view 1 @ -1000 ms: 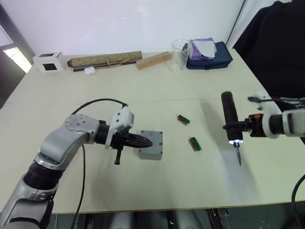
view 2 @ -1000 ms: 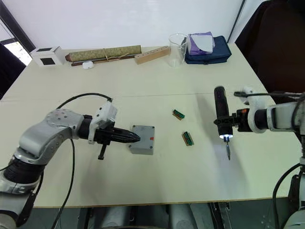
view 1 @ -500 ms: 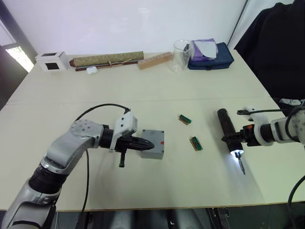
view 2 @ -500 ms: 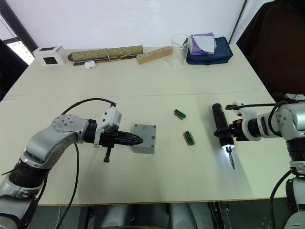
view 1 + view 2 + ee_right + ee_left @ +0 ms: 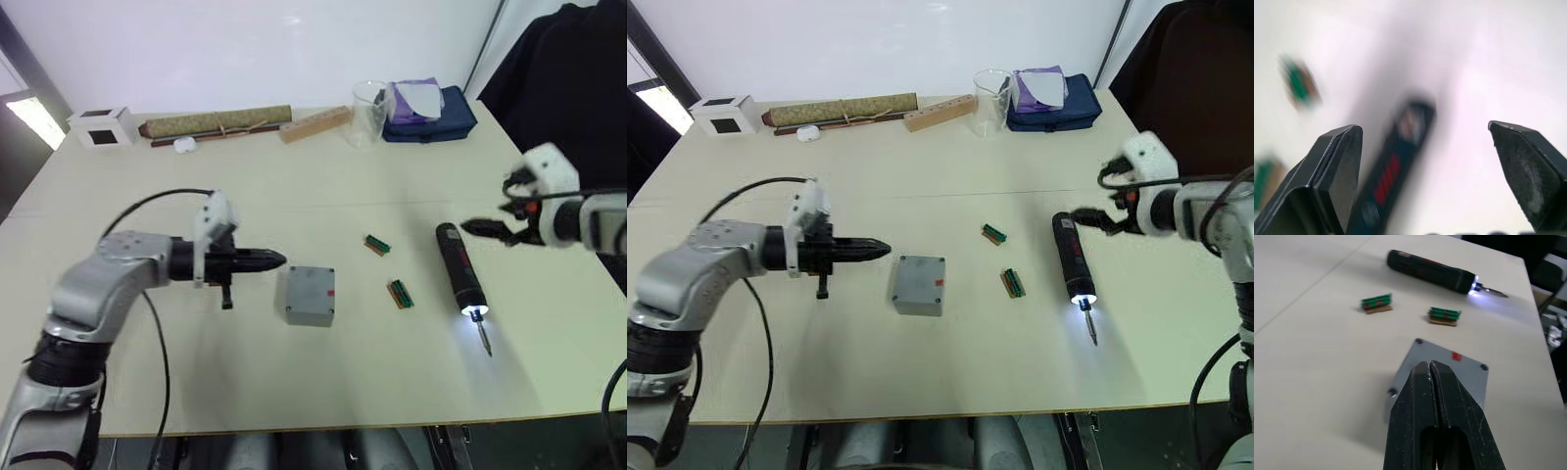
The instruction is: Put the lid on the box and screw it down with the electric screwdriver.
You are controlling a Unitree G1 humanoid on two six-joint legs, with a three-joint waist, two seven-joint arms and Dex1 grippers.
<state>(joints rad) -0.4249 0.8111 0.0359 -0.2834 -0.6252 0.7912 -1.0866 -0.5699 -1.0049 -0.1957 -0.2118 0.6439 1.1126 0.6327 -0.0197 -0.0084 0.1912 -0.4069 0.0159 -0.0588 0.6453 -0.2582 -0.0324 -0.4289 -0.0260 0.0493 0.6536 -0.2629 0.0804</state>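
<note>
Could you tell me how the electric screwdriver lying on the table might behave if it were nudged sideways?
The electric screwdriver is a round cylinder lying flat, so it would probably roll. Its smooth black body looks rigid, though possibly slippery to pinch.

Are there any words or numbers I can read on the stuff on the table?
None can be read.
The electric screwdriver has red marks on its side, too blurred to read.
The box has a small red mark on its lid, too small to read.

You get bright, even light; the black cylindrical electric screwdriver (image 5: 460,270) glows at its tip, blurred in the right wrist view.
</note>
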